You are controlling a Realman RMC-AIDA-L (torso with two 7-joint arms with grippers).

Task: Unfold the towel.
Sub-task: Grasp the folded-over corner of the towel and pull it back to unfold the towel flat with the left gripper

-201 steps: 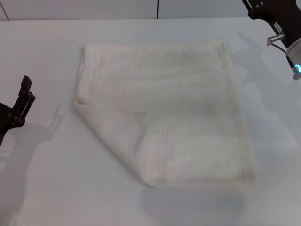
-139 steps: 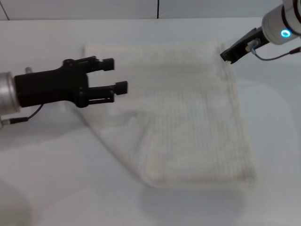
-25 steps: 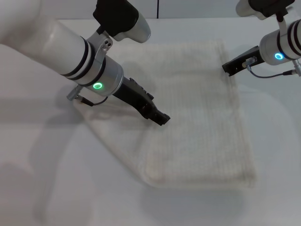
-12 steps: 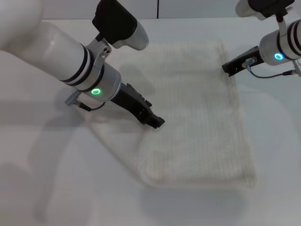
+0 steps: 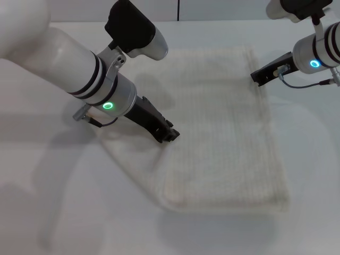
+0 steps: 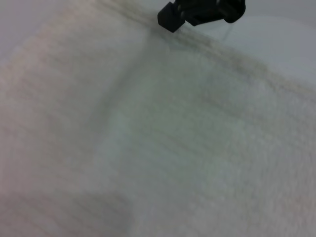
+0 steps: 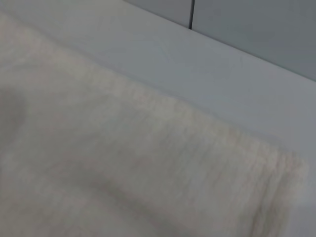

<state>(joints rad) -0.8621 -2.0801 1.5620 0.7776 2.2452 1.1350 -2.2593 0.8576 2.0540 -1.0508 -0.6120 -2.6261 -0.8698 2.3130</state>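
Note:
The cream-white ribbed towel [image 5: 223, 138] lies folded on the white table [image 5: 53, 202], with a folded-over flap along its near left side. My left gripper [image 5: 168, 135] points down onto the towel at the inner edge of that flap. My right gripper [image 5: 257, 76] rests at the towel's far right corner. The left wrist view is filled by the towel [image 6: 163, 138], with the right gripper [image 6: 197, 11] at its far hem. The right wrist view shows the towel's thick hemmed corner [image 7: 148, 163] on the table.
My bulky white left arm [image 5: 79, 69] reaches across the towel's far left part and hides it. A grey wall with a dark seam [image 5: 177, 9] stands behind the table. Bare table [image 5: 313, 159] lies right of the towel.
My left gripper has moved in from the left and down onto the towel, toward the flap's edge. The right gripper has come down onto the far right corner.

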